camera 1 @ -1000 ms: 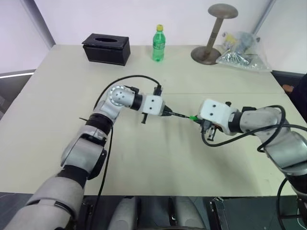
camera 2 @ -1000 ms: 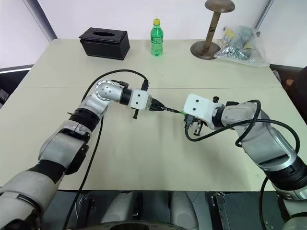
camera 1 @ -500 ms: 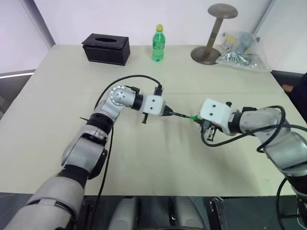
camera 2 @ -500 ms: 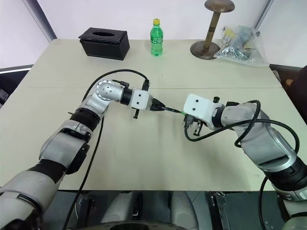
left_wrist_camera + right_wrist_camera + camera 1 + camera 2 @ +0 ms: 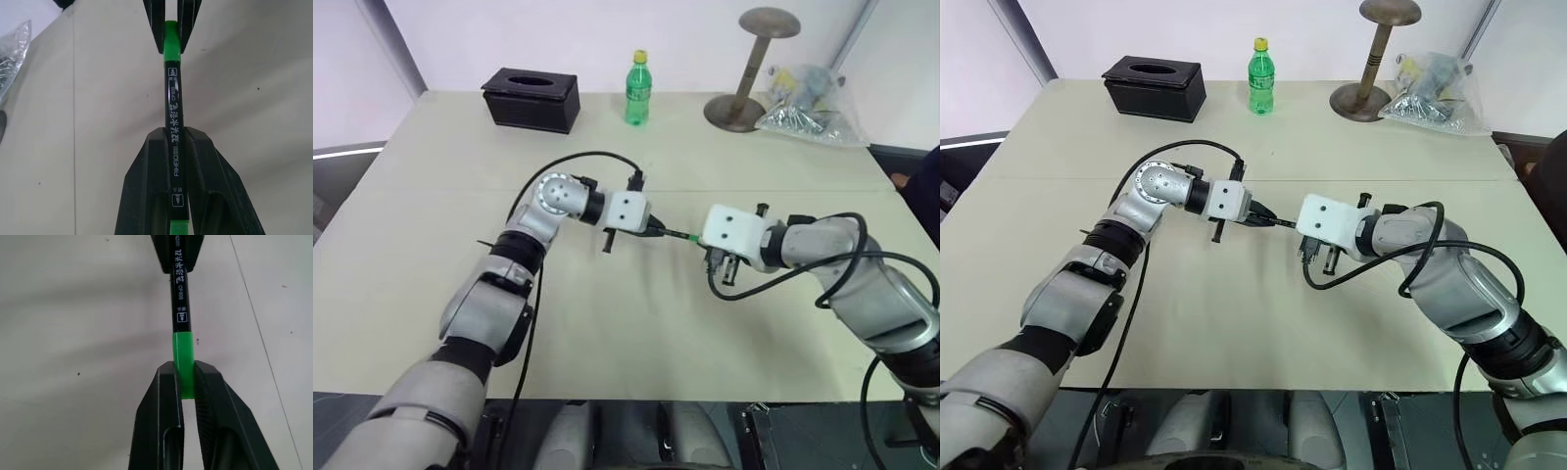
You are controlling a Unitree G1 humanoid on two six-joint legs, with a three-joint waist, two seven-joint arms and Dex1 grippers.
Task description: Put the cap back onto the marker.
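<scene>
Above the table's middle, my left gripper (image 5: pixel 655 230) is shut on the black marker (image 5: pixel 675 233), which points toward my right arm. In the left wrist view the marker (image 5: pixel 172 117) runs out from between my fingers (image 5: pixel 146 181). My right gripper (image 5: pixel 709 246) is shut on the bright green cap (image 5: pixel 693 238). In the right wrist view the cap (image 5: pixel 184 357) sits in line with the marker (image 5: pixel 179 293) and meets its black barrel with no gap showing. Both grippers hold the two parts above the tabletop.
At the table's far side stand a black tissue box (image 5: pixel 530 98), a green bottle with a yellow lid (image 5: pixel 637 90), a brown stand (image 5: pixel 744 78) and a clear plastic bag (image 5: pixel 808 113). A black cable (image 5: pixel 578 159) arcs over my left forearm.
My right gripper has moved left toward the left gripper with the cap, and less of the marker shows between them. The left gripper has stayed in place.
</scene>
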